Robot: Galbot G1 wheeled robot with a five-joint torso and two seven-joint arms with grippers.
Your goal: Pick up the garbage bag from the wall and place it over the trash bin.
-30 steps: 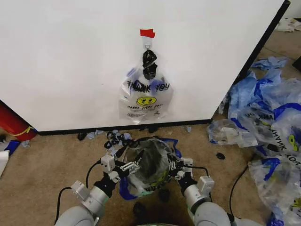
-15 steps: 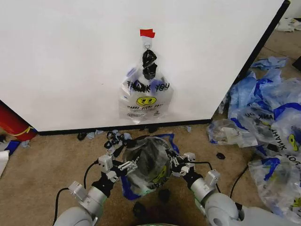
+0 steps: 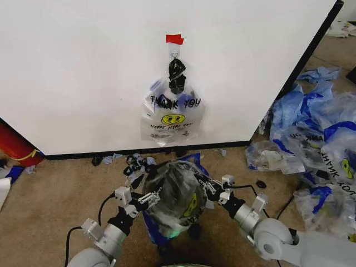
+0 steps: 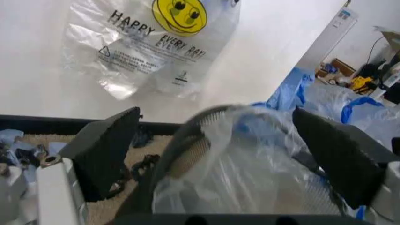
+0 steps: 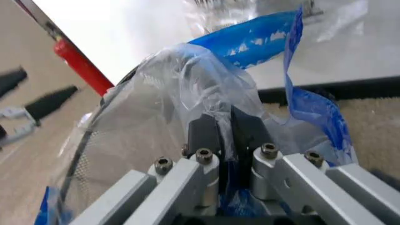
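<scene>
- You are at the fitting step: a garbage bag [image 3: 177, 194] is draped over the trash bin [image 3: 167, 231] at lower centre of the head view, just in front of the wall [image 3: 83, 67]. I judge the plastic needs drawing outward and down evenly so it clears the rim without tearing; the film looks thin, so pull slowly.
- Keep the bin from tipping: in the head view it appears to lean, so balance the pull on both sides.
- Your right gripper [image 5: 226, 133] is at the bin's right side in the head view. In the right wrist view its fingers are pinched together on the bag's clear plastic, near a blue handle [image 5: 262, 35].
- Your left gripper [image 4: 218, 145] is at the bin's left side with its jaws spread wide, straddling the mesh rim and the bag; the pads hold nothing.
- A second printed bag [image 3: 171, 114] hangs on the wall's hook below the red tape [image 3: 174, 39], at upper centre of the head view.
- Loose bags [image 3: 311, 144] lie piled at right.
</scene>
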